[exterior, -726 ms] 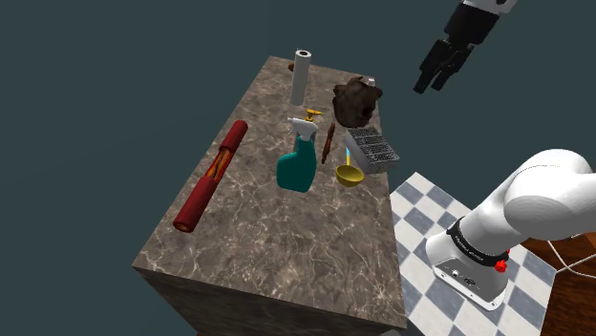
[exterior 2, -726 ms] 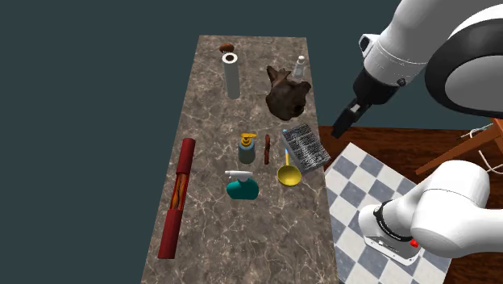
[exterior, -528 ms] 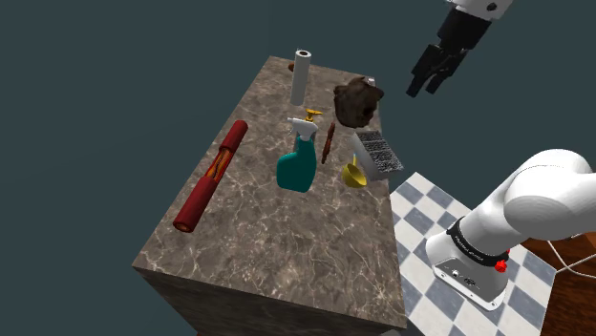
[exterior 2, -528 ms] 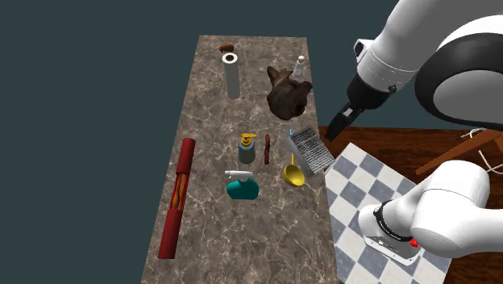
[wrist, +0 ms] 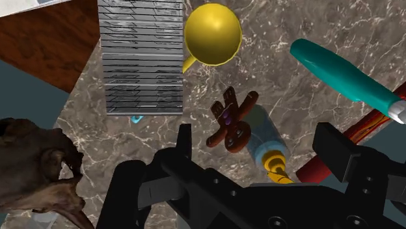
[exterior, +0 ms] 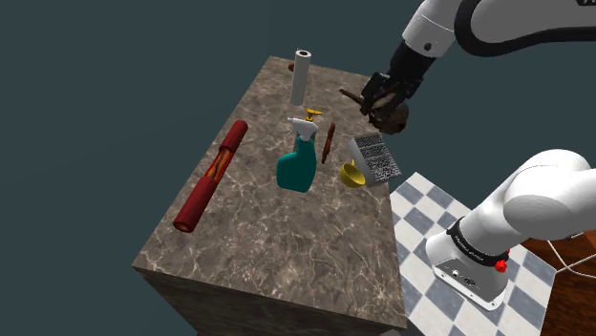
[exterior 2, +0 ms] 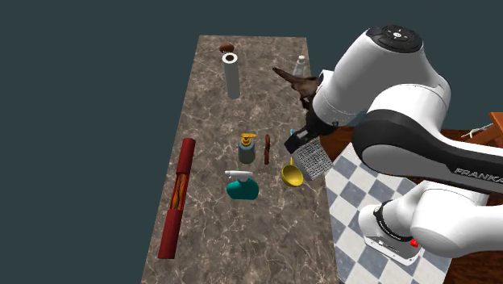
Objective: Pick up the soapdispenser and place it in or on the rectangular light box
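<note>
Brown marbled desk (exterior: 287, 239) is carrying everything. Black two-finger pincer (wrist: 257, 136) is hovering wide open and empty, so I'm reading this as the approach step. Grey ribbed rectangular box (exterior 2: 313, 157) is sitting at the desk edge. Pale soapdispenser with orange pump (exterior 2: 247, 150) is sitting mid-desk under the pincer. Next move needs lowering and closing on it.

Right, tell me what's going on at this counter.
The white arm is going for the soap dispenser, a greyish bottle with a yellow pump on the marble counter. Its gripper hangs open above the counter. In the wrist view the bottle shows between the fingers, untouched. Nothing is lifted yet. The ribbed light box it is meant for sits at the counter's edge, beside a yellow scoop.
</note>
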